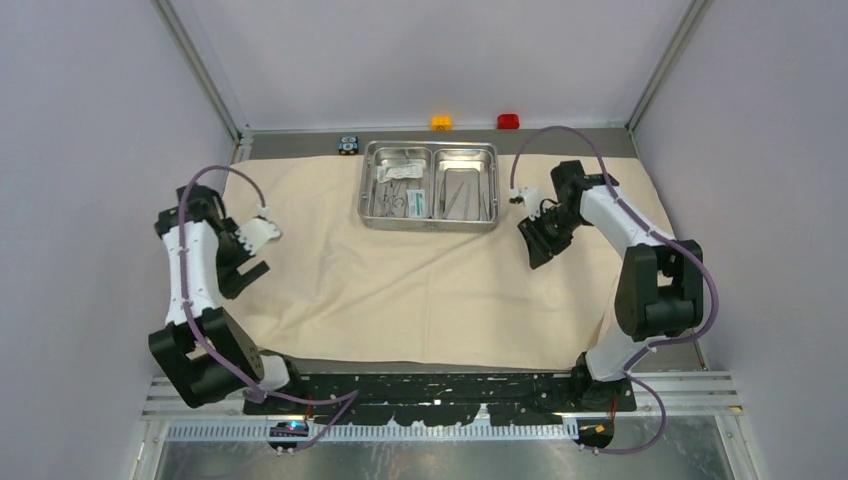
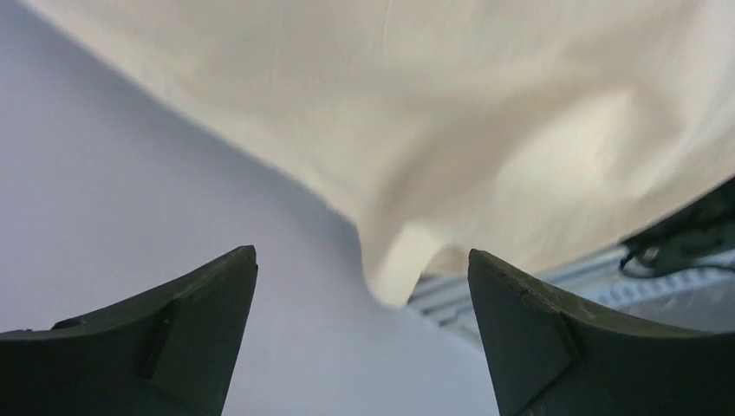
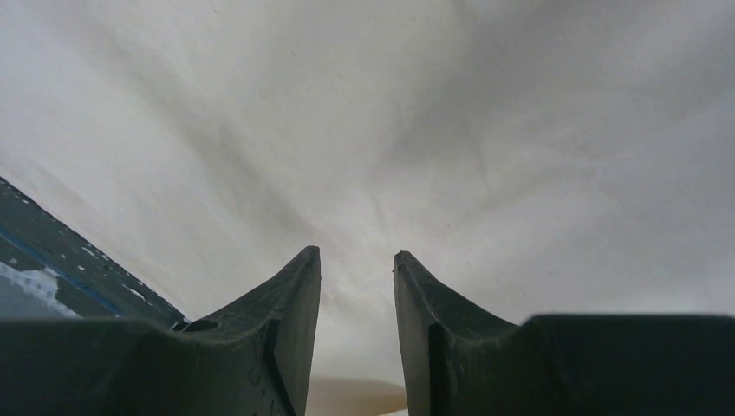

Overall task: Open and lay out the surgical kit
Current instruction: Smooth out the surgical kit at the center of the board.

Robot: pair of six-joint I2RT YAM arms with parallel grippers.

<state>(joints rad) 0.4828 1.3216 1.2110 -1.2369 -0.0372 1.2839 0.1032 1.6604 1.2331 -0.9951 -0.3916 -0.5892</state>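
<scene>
The beige cloth wrap (image 1: 400,290) lies spread flat over most of the table. At the back centre of it stands the steel two-compartment tray (image 1: 430,225). Ring-handled instruments (image 1: 392,200) and a white-and-green packet (image 1: 417,203) lie in its left half, thin straight tools (image 1: 462,195) in its right half. My left gripper (image 1: 262,250) hangs open over the cloth's left edge. In the left wrist view a cloth corner (image 2: 399,269) droops just beyond the left gripper (image 2: 362,260), untouched. My right gripper (image 1: 535,245) hovers right of the tray. The right gripper (image 3: 357,256) is open by a narrow gap over bare cloth (image 3: 433,130).
A small black-and-blue block (image 1: 347,144) sits behind the tray's left corner. An orange button (image 1: 441,122) and a red button (image 1: 508,121) sit at the back wall. Grey walls close in on the left, right and back. The black base rail (image 1: 440,385) runs along the near edge.
</scene>
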